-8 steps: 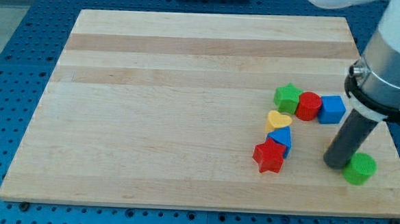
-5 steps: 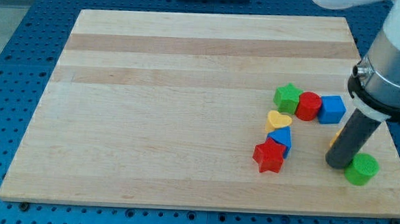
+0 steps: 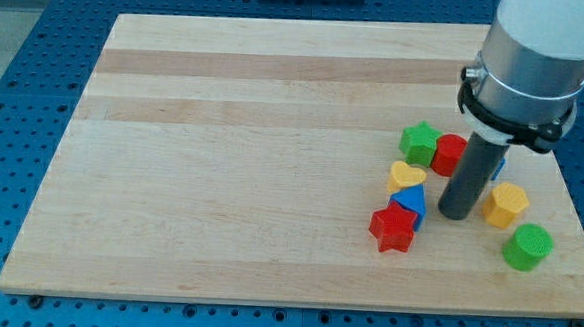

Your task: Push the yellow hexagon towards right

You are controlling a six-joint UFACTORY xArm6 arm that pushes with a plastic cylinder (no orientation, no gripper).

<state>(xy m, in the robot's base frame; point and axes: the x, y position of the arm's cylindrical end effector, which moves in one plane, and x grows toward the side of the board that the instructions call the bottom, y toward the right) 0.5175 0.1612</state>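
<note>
The yellow hexagon (image 3: 505, 205) lies on the wooden board (image 3: 253, 151) near its right edge. My tip (image 3: 455, 214) rests on the board just to the left of the hexagon, with a small gap, and to the right of the blue block (image 3: 411, 203). The rod's shaft hides most of a blue cube (image 3: 498, 165) behind it.
A green star (image 3: 419, 142), red cylinder (image 3: 449, 154) and the blue cube form a row above my tip. A yellow heart (image 3: 407, 176), the blue block and a red star (image 3: 393, 229) stack to its left. A green cylinder (image 3: 526, 246) sits below the hexagon.
My tip has moved left, from beside the green cylinder to the hexagon's left side. The yellow hexagon, hidden behind the rod before, now shows fully.
</note>
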